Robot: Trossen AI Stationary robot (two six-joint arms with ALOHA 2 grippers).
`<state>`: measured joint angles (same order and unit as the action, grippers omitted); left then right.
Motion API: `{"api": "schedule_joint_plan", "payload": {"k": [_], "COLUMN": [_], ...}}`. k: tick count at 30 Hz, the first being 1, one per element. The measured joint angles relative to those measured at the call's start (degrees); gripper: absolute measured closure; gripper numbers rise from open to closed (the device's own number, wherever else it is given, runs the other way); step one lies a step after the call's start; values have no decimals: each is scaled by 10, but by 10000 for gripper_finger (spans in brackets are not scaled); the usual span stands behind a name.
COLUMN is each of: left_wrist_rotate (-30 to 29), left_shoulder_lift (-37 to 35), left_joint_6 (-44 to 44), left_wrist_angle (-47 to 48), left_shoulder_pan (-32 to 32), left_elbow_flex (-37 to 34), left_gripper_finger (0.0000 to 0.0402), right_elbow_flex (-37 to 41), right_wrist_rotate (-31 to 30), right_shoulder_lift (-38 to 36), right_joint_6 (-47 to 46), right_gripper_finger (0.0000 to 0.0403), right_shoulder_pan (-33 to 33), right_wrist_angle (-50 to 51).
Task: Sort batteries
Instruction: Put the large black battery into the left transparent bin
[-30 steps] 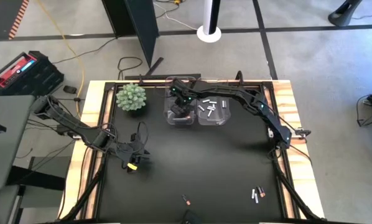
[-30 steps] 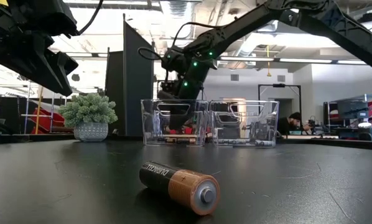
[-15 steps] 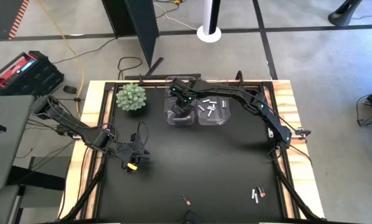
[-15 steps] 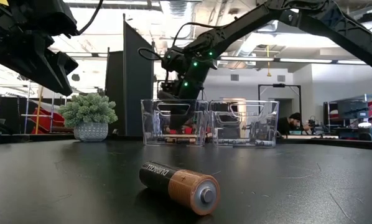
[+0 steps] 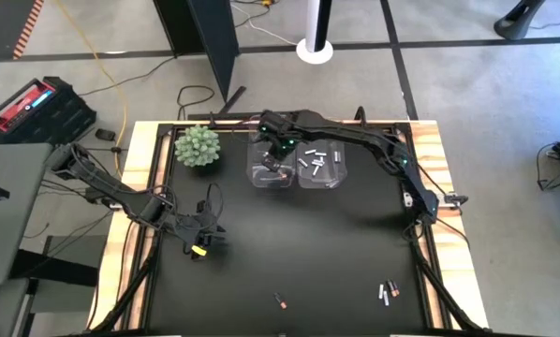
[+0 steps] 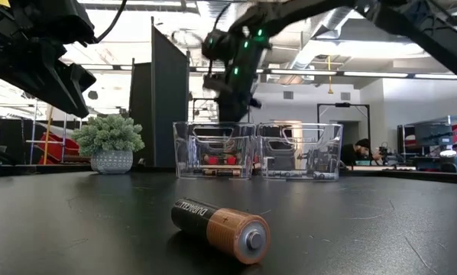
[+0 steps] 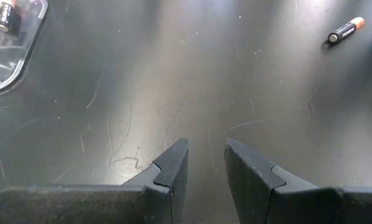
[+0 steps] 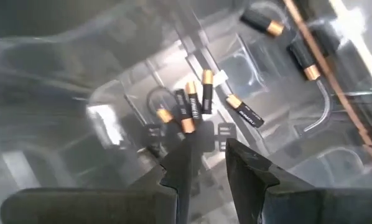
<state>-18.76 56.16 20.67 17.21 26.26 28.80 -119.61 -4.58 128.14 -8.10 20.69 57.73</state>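
Observation:
Two clear bins stand side by side at the table's far edge. The left bin (image 5: 271,171) holds dark batteries with copper ends (image 8: 191,106); the right bin (image 5: 323,167) holds white ones (image 5: 310,161). My right gripper (image 8: 208,152) hovers open above the left bin (image 6: 213,149), with nothing between its fingers. One dark battery (image 5: 280,301) lies on its side near the near edge, large in the low view (image 6: 221,228). Several more batteries (image 5: 390,292) lie near the right edge. My left gripper (image 5: 200,247) waits open and empty over the table's left part.
A potted plant (image 5: 198,147) stands at the far left corner beside the bins. A wooden frame (image 5: 140,225) rims the black mat. The left wrist view shows bare mat under the fingers, a loose battery (image 7: 346,29) and a bin corner (image 7: 12,43).
My right gripper has risen out of the left bin and now stands above its rim, shifted slightly toward the far edge. The left arm and the loose batteries have kept still.

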Motion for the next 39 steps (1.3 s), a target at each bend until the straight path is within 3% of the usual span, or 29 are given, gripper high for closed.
{"api": "schedule_joint_plan", "payload": {"k": [6, 13, 20, 25, 33, 39], "left_wrist_rotate": [0, 0, 0, 0, -4, -5], "left_shoulder_lift": [0, 0, 0, 0, 2, 2], "left_joint_6": [0, 0, 1, 10, 25, 17], "left_wrist_angle": [0, -2, -3, -4, -1, 0], "left_shoulder_pan": [0, 0, 0, 0, 0, 0], "left_elbow_flex": [0, 0, 0, 0, 0, 0], "left_gripper_finger": [303, 303, 303, 303, 301, 272], "right_elbow_flex": [36, 171, 326, 392, 422, 422], "right_wrist_rotate": [0, -33, -121, -190, -282, -290], "right_shoulder_lift": [-79, -202, -336, -398, -401, -350], "right_joint_6": [-40, -137, -321, -480, -719, -830], "right_gripper_finger": [288, 288, 288, 288, 288, 288], "right_shoulder_pan": [-16, -73, -192, -300, -454, -528], "right_wrist_angle": [4, -21, -52, -49, -54, -59]}}
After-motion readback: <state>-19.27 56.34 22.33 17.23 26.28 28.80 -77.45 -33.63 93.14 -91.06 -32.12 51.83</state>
